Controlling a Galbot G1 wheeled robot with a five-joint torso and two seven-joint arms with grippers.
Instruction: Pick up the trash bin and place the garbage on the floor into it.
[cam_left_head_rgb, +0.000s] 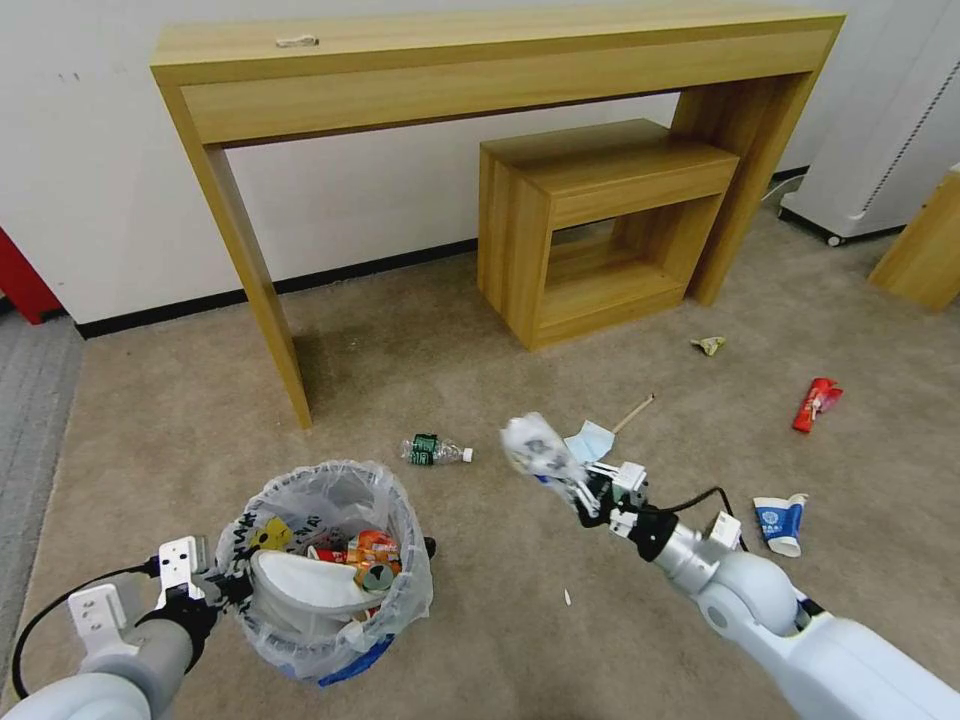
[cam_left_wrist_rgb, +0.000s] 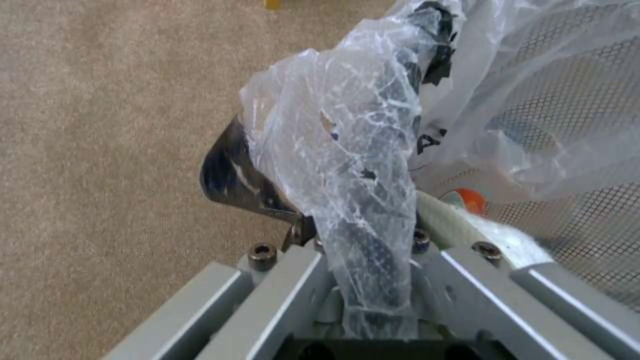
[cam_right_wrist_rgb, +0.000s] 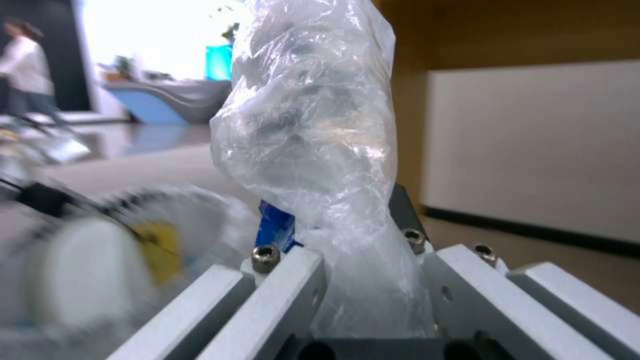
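**Bin held at left, crumpled plastic wad in right gripper**

The small round trash bin (cam_left_head_rgb: 330, 575), lined w/ a crinkled translucent plastic bag carrying yellow-black print and a blue patch low on its front, sits at lower left of the head view over the beige short-pile carpet floor (cam_left_head_rgb: 480, 360). Whether it touches the carpet I can't tell. The left gripper (cam_left_head_rgb: 222, 583) is at its near-left rim; in the left wrist view its fingers (cam_left_wrist_rgb: 233, 180) are closed on the rim — dark metal pad outside, bunched liner film pressed between, perforated mesh wall just beyond. Inside the bin: a white fabric slipper (cam_left_head_rgb: 305, 585), a crushed orange can (cam_left_head_rgb: 372, 552), red scraps.

The right gripper (cam_left_head_rgb: 578, 492) is out over the carpet, right of the bin and apart from it. Its fingers (cam_right_wrist_rgb: 275, 232) are clamped on a crumpled wad of clear glossy plastic film (cam_left_head_rgb: 535, 447), which stands up past the tips.

Loose on the carpet: a clear green-label plastic bottle (cam_left_head_rgb: 435, 450) lying on its side between bin and wad, a pale blue mask (cam_left_head_rgb: 590, 440) w/ a thin wooden stick (cam_left_head_rgb: 634, 412) beside it, a squashed blue-white paper cup (cam_left_head_rgb: 781, 522), a red packet (cam_left_head_rgb: 815, 403), a small yellowish wrapper (cam_left_head_rgb: 709, 345). Behind, a tall light-wood console table (cam_left_head_rgb: 480, 70) — a low wood shelf unit (cam_left_head_rgb: 600, 225) tucked under it.
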